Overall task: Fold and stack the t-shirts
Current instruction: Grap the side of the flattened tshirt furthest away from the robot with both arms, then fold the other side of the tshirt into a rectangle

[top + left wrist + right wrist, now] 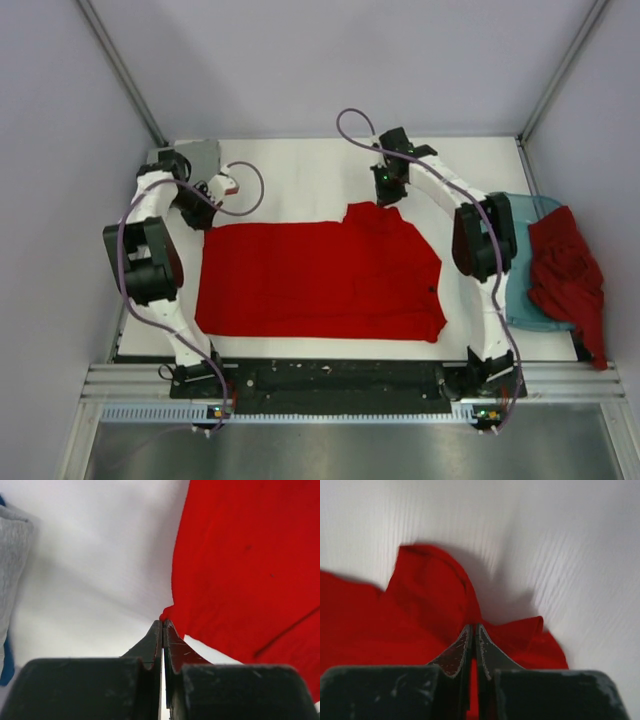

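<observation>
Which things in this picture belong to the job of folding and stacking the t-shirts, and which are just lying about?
Part of the job:
bright red t-shirt, spread flat in the middle
dark red t-shirt, crumpled at the right
grey t-shirt, at the far left corner

Just lying about:
light-blue tub, under the dark red t-shirt
white table

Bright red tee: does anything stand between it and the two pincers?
Nothing visible does. The left pincer is shut on the far left corner of the bright red tee, and the right pincer is shut on its far edge.
</observation>
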You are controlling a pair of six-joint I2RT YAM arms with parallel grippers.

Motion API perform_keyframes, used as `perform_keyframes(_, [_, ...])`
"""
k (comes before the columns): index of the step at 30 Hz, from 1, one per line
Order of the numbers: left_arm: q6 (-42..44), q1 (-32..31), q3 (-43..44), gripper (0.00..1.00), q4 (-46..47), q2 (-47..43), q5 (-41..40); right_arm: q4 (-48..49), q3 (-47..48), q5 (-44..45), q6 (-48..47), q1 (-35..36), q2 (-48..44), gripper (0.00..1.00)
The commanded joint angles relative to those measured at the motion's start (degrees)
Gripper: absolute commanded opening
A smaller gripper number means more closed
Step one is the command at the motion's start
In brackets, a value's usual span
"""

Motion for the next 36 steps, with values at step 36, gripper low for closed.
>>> perform_keyframes(36, [15.3, 4.4, -32.7, 0.08, 7.1, -22.6, -10.0, 2.8, -73.7, -10.3, 23.3, 3.5, -68.5, 0.00])
